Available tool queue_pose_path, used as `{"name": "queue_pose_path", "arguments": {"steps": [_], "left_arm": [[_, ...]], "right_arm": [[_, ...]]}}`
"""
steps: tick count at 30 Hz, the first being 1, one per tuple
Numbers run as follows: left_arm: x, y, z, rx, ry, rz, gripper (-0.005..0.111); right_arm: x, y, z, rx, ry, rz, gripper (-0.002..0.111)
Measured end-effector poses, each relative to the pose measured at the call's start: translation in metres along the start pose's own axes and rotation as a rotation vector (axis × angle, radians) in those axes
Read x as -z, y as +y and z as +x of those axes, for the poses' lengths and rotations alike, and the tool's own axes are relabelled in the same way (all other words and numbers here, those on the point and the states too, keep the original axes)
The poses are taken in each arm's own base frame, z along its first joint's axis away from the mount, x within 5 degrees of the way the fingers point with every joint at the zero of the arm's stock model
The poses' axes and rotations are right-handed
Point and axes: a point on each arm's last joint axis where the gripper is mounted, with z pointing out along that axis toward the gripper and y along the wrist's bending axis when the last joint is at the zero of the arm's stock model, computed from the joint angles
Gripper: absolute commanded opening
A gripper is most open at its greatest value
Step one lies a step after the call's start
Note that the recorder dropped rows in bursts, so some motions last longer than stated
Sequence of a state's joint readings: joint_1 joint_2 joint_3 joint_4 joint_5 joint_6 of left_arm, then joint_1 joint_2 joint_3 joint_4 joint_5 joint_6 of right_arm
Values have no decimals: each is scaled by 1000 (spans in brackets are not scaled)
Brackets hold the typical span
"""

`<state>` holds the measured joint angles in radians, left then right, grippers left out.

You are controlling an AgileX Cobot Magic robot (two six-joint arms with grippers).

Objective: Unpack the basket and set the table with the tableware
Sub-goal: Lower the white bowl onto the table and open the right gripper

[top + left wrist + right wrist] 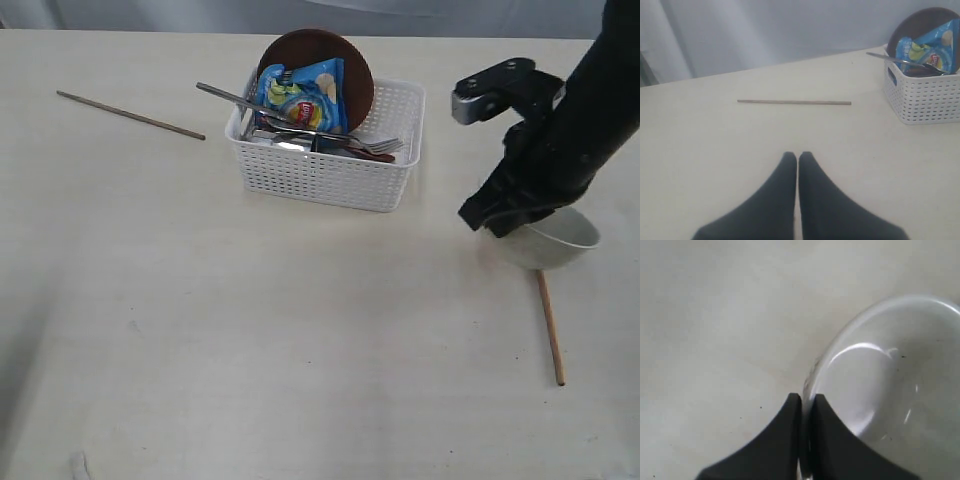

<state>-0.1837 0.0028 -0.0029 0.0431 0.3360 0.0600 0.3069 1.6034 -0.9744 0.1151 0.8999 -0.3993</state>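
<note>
bowl (562,240) — rim pinched by right fingers (782,445), seemingly tilted

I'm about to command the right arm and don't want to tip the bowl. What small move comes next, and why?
Probably lower the right gripper so the white bowl settles flat before any release. Its jaws are shut on the rim, over the table by a chopstick. Whether the base touches cannot be told, and it looks tilted.
</note>
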Motion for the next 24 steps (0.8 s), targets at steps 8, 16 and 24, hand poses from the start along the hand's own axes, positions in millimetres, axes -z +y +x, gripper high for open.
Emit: {"name": "queue_pose_path", "arguments": {"steps": [8, 16, 24], "left_arm": [[0, 0, 0, 0, 0, 0, 1], [0, 0, 0, 0, 0, 0, 1], [0, 0, 0, 0, 0, 0, 1]], "right_arm": [[-23, 53, 11, 243, 5, 41, 0], [-33, 75, 17, 406, 21, 63, 8], [-33, 75, 19, 403, 42, 57, 56]]}}
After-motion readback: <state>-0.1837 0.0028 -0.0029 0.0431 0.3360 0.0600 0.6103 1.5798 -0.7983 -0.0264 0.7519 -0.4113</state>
